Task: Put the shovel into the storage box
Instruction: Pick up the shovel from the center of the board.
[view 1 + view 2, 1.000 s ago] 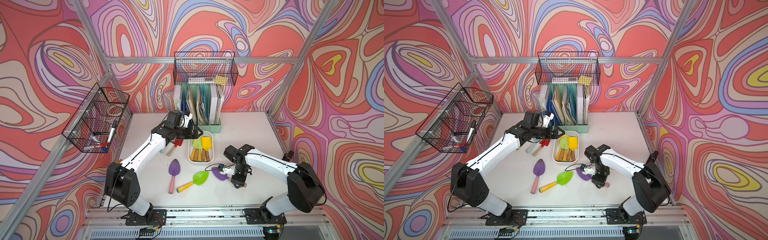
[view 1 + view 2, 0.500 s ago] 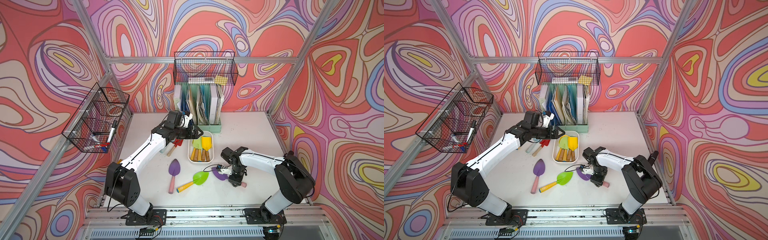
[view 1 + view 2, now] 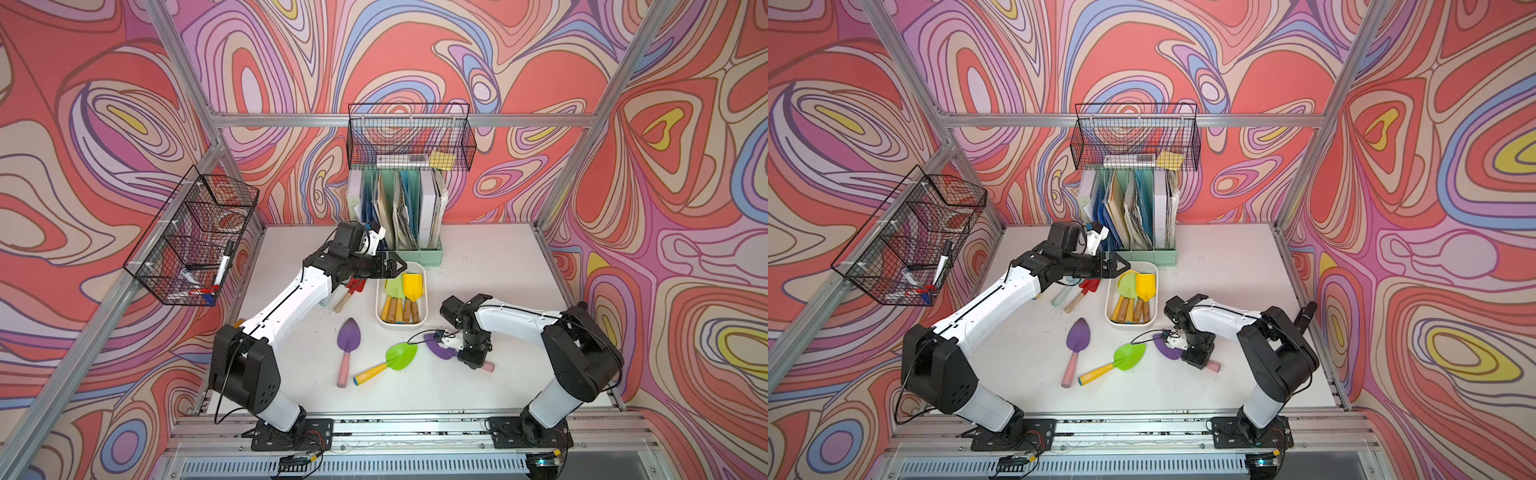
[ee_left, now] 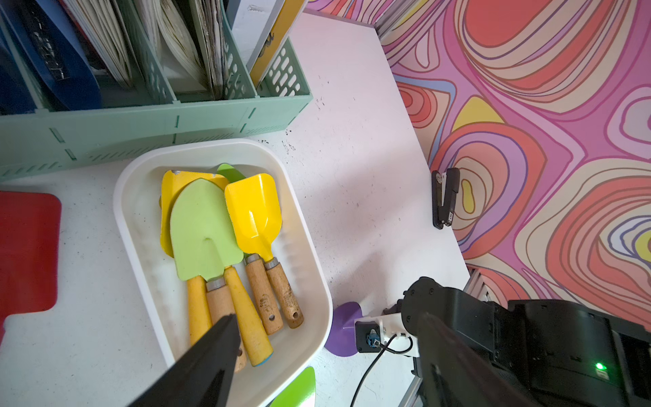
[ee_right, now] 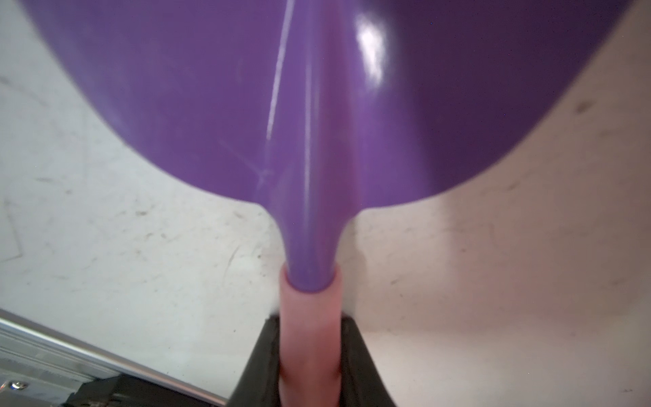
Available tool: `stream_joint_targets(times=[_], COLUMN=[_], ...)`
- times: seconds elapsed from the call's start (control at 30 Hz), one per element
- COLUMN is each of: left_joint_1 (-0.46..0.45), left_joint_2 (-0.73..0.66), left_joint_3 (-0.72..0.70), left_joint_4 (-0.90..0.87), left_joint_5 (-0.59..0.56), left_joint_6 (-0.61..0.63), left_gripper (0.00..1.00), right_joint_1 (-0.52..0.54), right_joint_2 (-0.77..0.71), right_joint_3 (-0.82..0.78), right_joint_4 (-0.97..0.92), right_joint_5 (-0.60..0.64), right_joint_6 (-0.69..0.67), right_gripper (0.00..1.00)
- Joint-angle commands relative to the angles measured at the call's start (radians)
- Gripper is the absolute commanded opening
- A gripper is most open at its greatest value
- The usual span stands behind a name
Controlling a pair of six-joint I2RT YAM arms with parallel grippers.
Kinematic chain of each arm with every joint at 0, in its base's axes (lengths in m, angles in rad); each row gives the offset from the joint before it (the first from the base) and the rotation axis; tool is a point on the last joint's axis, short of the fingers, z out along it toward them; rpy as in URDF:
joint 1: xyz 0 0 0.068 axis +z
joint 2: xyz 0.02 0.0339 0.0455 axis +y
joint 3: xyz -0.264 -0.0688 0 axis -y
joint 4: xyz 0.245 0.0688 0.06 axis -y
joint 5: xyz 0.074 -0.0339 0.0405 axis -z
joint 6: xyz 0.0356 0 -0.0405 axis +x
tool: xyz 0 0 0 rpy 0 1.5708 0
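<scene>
Your right gripper [image 5: 310, 324] pinches the shovel [image 5: 317, 105] by its handle, blade just ahead, presumably for balance; left gripper [image 3: 392, 266] spread above the box [image 3: 401, 325].

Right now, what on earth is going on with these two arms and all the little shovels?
The right arm has its jaws closed on the pink handle of a purple shovel that looks to be down on the table. The left arm hovers with open jaws over the white box, which holds several yellow and green shovels. A second purple shovel and a green shovel lie loose on the table.
</scene>
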Motion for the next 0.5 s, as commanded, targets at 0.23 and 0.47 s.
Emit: stream_joint_targets(times=[0.23, 0.47], left_joint_1=[-0.003, -0.004], left_joint_2=[-0.02, -0.012], left_joint_3=[0.023, -0.018], left_joint_4=[-0.009, 0.073], left_joint_5=[0.012, 0.024], left_joint_6=[-0.007, -0.059], left_gripper=[0.85, 0.84], right_joint_1=[-0.002, -0.004], right_joint_2=[-0.171, -0.336], right_joint_3=[0.042, 0.125], right_joint_4=[0.011, -0.011], right_joint_5=[0.023, 0.066], right_joint_6=[0.011, 0.032], right_gripper=[0.0, 0.0])
